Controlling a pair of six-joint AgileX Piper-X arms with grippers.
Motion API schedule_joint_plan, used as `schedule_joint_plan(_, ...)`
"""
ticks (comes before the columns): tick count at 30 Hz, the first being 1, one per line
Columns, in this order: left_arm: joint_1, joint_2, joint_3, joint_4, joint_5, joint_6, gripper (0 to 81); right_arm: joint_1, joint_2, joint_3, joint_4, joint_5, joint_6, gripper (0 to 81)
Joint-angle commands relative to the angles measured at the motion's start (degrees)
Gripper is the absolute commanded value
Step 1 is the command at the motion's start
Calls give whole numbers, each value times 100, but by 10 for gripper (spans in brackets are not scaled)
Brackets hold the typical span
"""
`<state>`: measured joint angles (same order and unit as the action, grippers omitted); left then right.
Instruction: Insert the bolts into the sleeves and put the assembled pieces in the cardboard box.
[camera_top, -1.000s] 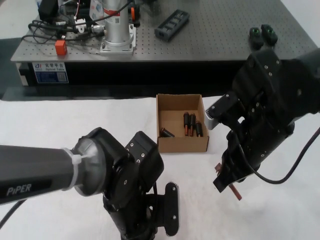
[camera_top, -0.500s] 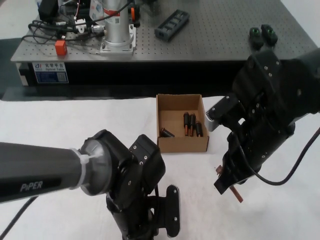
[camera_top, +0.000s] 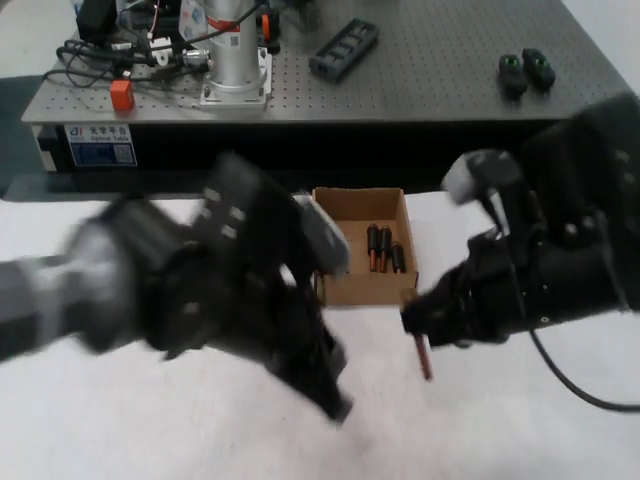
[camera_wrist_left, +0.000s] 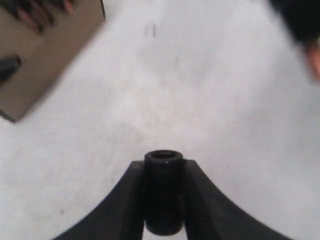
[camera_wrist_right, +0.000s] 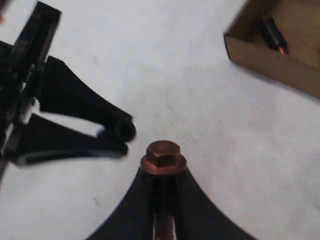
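1. The table (camera_top: 540, 440) has a white covering and carries the box, with both arms over it.
2. Behind it lies a grey metal plate (camera_top: 430, 70) full of small holes. On it are a silver post (camera_top: 235, 50), a black tray (camera_top: 343, 48), an orange block (camera_top: 121, 95) and a tangle of cables.
3. The left arm (camera_top: 170, 280) reaches in from the left edge of the high view, crossing in front of the box's left side.
4. The right arm (camera_top: 560, 260) comes in from the right, its end close to the box's right front corner.
5. The cardboard box (camera_top: 365, 288) sits open on the table between the two arms, near the table's far edge.
6. The left gripper (camera_wrist_left: 164, 165) is over bare white table near the box, and its fingers are pinching the sleeve from both sides.
7. The right gripper (camera_wrist_right: 164, 172) is clamped on the bolt's shank.
8. The sleeve (camera_wrist_left: 163, 192) is a short black tube. Its open end sticks out just past the left fingertips.
9. The bolt (camera_wrist_right: 163, 155) is copper-coloured with a six-sided head that sits just beyond the right fingertips. In the high view it hangs over the table in front of the box's right front corner. In the right wrist view the sleeve's open end is near the bolt head, with a gap between them.
10. Several small black pieces with red ends (camera_top: 383, 248) lie inside the box, toward its right side.
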<state>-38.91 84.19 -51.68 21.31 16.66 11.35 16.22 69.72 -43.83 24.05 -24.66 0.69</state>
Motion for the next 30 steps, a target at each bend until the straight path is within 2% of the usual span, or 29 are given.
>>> schedule_joint_plan(1,42,-702,593,-1341,1023,-954,7,247,-708,684,-2616,-459,1515,11)
schedule_joint_plan(4,6,-1011,881,-2020,1444,-1296,7,406,-866,881,-3923,-424,2328,11)
schedule_joint_plan(7,6,-1111,917,-2323,1579,-1647,7,462,-883,880,-4272,-305,2524,11)
schedule_joint_plan(11,6,-1113,917,-2744,1578,-1942,7,461,-893,880,-4212,-286,2540,11)
schedule_joint_plan(19,6,-1113,917,-2907,1486,-2188,7,461,-893,880,-4106,740,2500,11)
schedule_joint_plan(24,6,-1113,917,-2920,1196,-2204,7,461,-893,880,-3827,829,2500,11)
schedule_joint_plan(30,6,-1113,917,-3092,1157,-2204,7,461,-893,880,-3638,829,2500,11)
